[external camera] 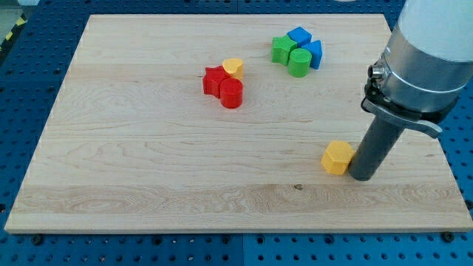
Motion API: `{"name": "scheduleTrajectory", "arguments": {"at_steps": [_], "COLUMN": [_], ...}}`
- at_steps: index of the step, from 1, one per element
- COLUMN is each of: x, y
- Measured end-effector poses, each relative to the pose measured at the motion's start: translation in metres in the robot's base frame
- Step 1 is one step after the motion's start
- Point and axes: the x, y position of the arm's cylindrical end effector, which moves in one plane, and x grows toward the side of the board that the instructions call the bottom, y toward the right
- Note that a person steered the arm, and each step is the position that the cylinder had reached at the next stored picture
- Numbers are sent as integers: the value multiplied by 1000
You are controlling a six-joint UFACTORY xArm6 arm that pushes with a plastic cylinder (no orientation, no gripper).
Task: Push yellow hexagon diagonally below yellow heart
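The yellow hexagon (337, 157) lies on the wooden board (148, 148) at the lower right. My tip (362, 176) stands just right of it, touching or nearly touching its right side. The yellow heart (233, 68) sits near the top middle, far up and left of the hexagon. It rests against a red star (214, 80) and a red cylinder (231, 93).
A cluster at the view's top holds a green star (282, 49), a green cylinder (299, 62), a blue block (298, 35) and a blue triangle (315, 54). The arm's grey body (421, 59) looms over the board's right edge.
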Motion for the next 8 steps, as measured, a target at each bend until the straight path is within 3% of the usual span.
{"name": "scheduleTrajectory", "arguments": {"at_steps": [2,4,8], "x": [-19,13,-29], "y": [-7,-20,-53]}}
